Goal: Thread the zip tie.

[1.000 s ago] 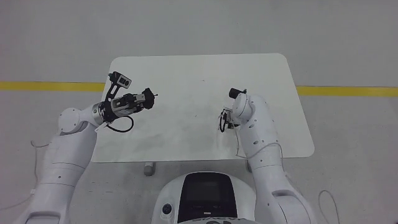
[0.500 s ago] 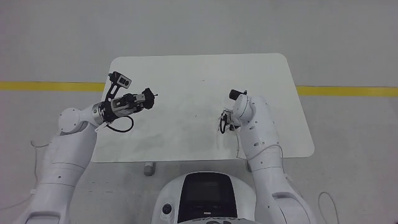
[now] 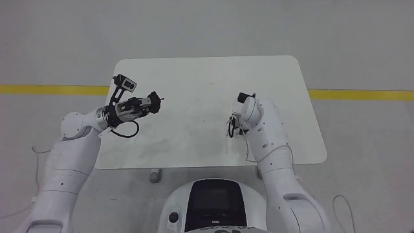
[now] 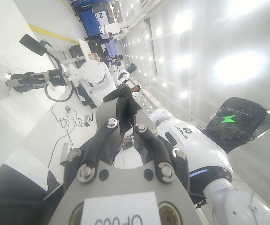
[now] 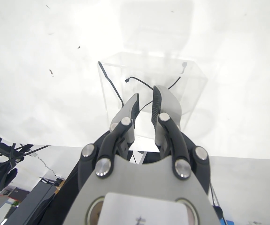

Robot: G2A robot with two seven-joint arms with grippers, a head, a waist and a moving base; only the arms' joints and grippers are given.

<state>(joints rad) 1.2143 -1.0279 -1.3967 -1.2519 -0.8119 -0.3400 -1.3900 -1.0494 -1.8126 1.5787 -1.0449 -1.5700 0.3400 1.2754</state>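
Zip tie (image 5: 108, 80): thin black strands in a clear box (image 5: 194, 92), on table (image 3: 207, 77) right of centre, nearer front edge. I've got R gripper (image 5: 145, 100) at the box, fingers slightly apart, one strand crossing the gap. L gripper (image 4: 124, 104) sits above table's left side, fingers together.

Beyond the metal fingers (image 5: 170, 99) of the right gripper (image 5: 146, 93), a clear glossy plastic box (image 5: 195, 87) holds black zip ties (image 5: 109, 80); the table (image 5: 43, 71) is smooth, matt.

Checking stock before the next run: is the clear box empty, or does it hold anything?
Not empty: thin black zip ties lean inside the clear box, close to the right gripper.
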